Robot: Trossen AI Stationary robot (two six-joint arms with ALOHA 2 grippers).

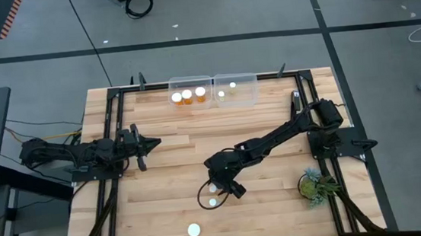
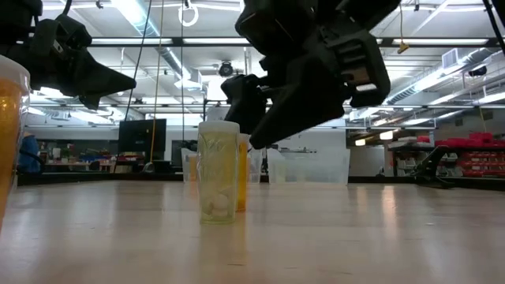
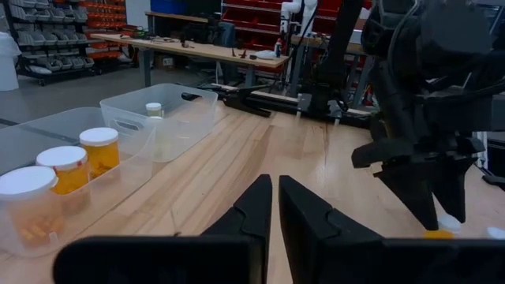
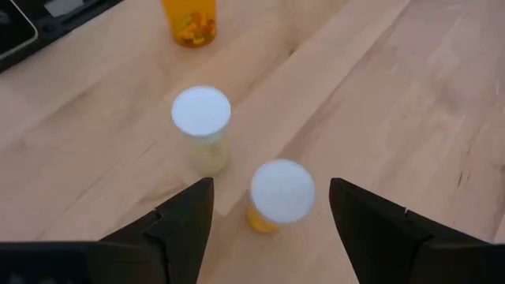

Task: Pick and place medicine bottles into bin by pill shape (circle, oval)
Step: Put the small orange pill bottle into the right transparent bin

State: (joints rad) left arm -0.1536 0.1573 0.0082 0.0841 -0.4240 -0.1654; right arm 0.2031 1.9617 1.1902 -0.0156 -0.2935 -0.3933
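Three medicine bottles with white caps stand upright on the wooden table: one (image 1: 213, 186) under my right gripper, a pale one (image 1: 212, 202) next to it, and one (image 1: 194, 229) near the near edge. My right gripper (image 1: 220, 189) is open above the first bottle (image 4: 281, 195), with a finger on either side of its cap and touching nothing. The pale bottle (image 4: 202, 120) stands just on the near side of it. My left gripper (image 1: 154, 144) is shut and empty at the table's left. The left clear bin (image 1: 191, 83) holds three bottles, and the right bin (image 1: 238, 80) holds at least one.
A small green plant (image 1: 316, 185) stands at the near right beside the right arm's base. The two bins stand side by side at the far edge and also show in the left wrist view (image 3: 126, 118). A black cable loop (image 1: 202, 197) hangs by my right gripper.
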